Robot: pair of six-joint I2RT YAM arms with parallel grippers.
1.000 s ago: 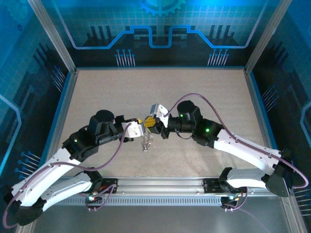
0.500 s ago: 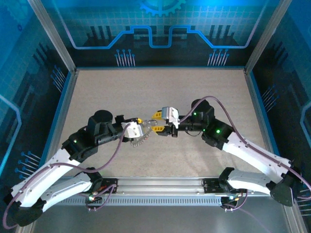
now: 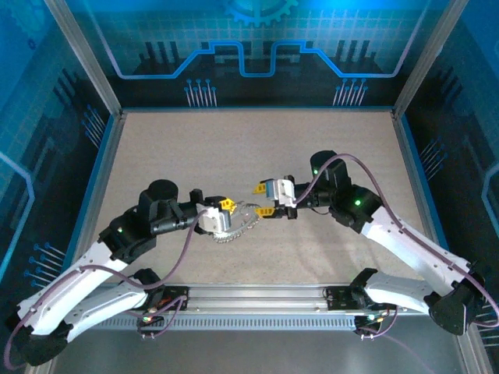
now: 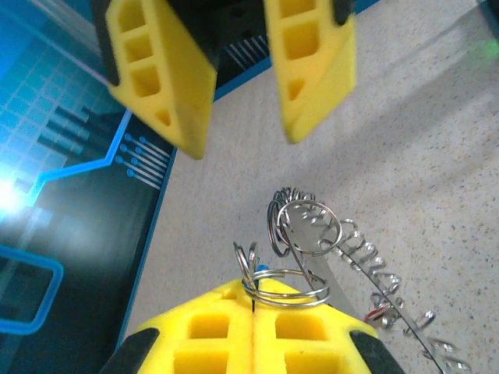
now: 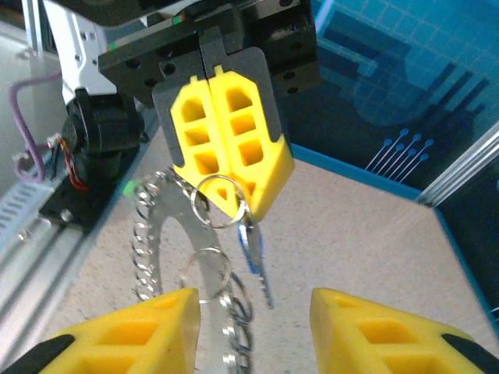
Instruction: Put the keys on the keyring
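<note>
the worktop [image 3: 320, 140] carries nothing loose near the middle; the job is happening high above it, where the two arms meet. the keyring [image 3: 243, 221] hangs off the left gripper [image 3: 225, 208], whose fingers are pressed together on it. in the right wrist view the ring's flat grey band and chain-like rim [image 5: 160, 234] drop down from those closed fingers [image 5: 226, 140], and a small wire loop [image 5: 219, 200] sits at their tips with the blue key [image 5: 254, 248] dangling from it. i cannot tell where the red key is.

the right gripper [image 3: 260, 200] faces the ring from just beside it, fingers well apart and holding nothing.

judging by this, the step in hand is bringing the right fingers in to take the blue key or its loop and work it along the ring. to do that well:
- keep the left grip firm and steady so the ring does not swing
- come in low and slowly, straddling the key's shaft, not the chain rim
- close only once the key sits between both pads, since so small a part will likely slip aside if nudged
</note>
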